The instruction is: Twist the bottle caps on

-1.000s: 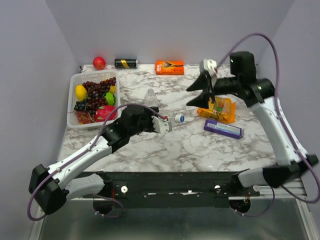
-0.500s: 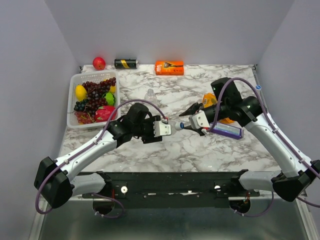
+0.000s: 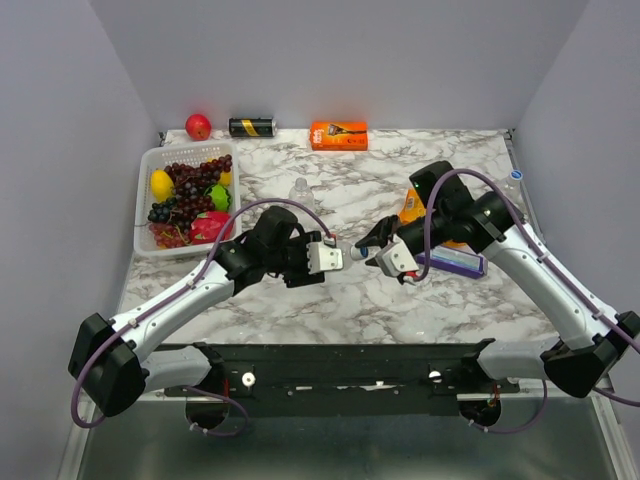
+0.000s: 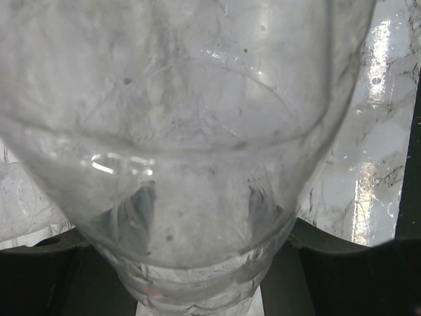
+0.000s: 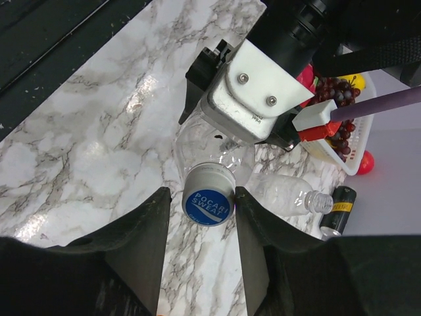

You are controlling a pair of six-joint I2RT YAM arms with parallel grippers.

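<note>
My left gripper (image 3: 333,257) is shut on a clear bottle (image 3: 346,252) and holds it on its side, neck toward the right, over the middle of the table. In the left wrist view the bottle (image 4: 184,131) fills the frame between the dark fingers (image 4: 342,263). A blue cap with a whitish rim (image 5: 208,203) sits on the bottle's mouth. My right gripper (image 5: 202,197) is open, its fingers straddling the cap with a gap on the left side; it also shows in the top view (image 3: 368,250). A second clear bottle (image 3: 300,192), uncapped (image 5: 289,194), lies behind.
A white basket (image 3: 150,160) of fruit stands at the left. A red apple (image 3: 198,126), a black-and-gold can (image 3: 252,127) and an orange box (image 3: 338,134) line the back edge. An orange packet (image 3: 412,207) and a purple box (image 3: 455,262) lie under my right arm.
My right arm has come down from high at the back right to the bottle's cap, its fingers now either side of it. My left gripper has shifted slightly down with the bottle.
</note>
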